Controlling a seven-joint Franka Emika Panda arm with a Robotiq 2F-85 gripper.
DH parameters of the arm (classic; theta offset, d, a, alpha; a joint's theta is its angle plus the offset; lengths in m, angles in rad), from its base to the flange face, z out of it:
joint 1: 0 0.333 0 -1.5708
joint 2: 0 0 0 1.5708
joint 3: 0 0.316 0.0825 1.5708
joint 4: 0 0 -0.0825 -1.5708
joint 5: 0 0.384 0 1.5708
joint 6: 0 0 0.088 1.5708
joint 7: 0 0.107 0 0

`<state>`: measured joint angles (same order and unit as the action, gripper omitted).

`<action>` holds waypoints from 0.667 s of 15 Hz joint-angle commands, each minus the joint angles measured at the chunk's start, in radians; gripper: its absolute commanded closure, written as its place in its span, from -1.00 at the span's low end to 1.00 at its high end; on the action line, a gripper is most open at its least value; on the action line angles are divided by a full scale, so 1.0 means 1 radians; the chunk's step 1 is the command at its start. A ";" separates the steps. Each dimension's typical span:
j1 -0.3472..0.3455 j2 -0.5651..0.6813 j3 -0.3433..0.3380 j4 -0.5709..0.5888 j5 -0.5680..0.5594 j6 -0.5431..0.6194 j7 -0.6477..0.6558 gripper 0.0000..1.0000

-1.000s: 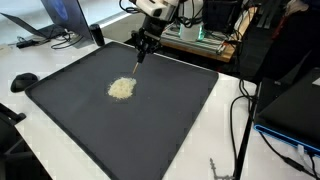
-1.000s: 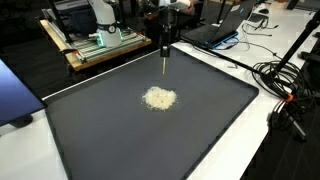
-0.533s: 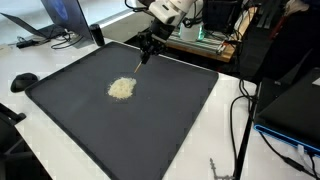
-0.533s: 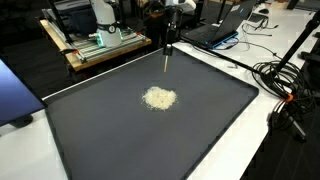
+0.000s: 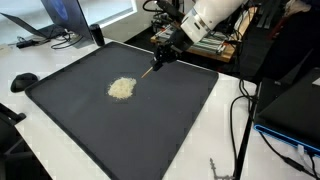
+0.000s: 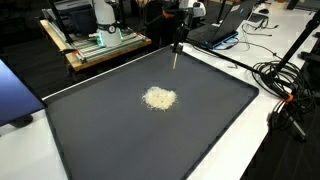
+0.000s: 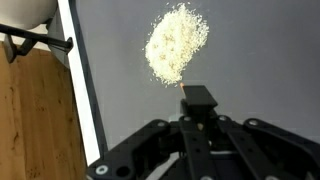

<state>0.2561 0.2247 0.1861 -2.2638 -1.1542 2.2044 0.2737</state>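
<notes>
Well, hard bits first: the pincer (image 5: 161,58) fingertips are too small to make out in both exterior views. In wrist view only a dark block (image 7: 198,99) shows btw the closed fingers, so the grip point itself is hidden. Even so, a thin pale stick (image 5: 152,68) juts from the pincer, which is clamped on it. The stick slants down toward the pile (image 5: 121,88). Its tip is near the pile but apart from it; can't tell if it touches the mat (image 5: 185,115). The pile is loose pale grains, type unclear, lying approx mid-mat, w/ the pincer beyond it toward the mat's back edge. The arm (image 5: 215,15) is cut off by the frame top.

Around the pile:
- a laptop (image 5: 62,18) well beyond it, partly cropped
- a dark rounded lump (image 5: 22,80) off the mat on the white tabletop (image 5: 40,62), too small to identify
- cables (image 6: 285,92) well apart from the pile, past the mat's edge
- a wood rack (image 6: 90,50) w/ kit behind the mat; any labels on it are too blurred to read
</notes>
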 commanded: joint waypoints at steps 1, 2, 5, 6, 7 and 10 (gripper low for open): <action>0.013 0.088 0.015 0.111 -0.001 -0.086 -0.092 0.94; 0.012 0.103 0.017 0.135 0.010 -0.096 -0.126 0.94; -0.004 0.152 0.018 0.224 0.062 -0.119 -0.256 0.94; -0.013 0.169 0.017 0.257 0.088 -0.122 -0.301 0.94; -0.022 0.183 0.016 0.288 0.117 -0.122 -0.344 0.94; -0.052 0.220 0.015 0.376 0.226 -0.113 -0.467 0.94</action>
<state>0.2323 0.3915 0.1957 -1.9919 -1.0263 2.1087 -0.0696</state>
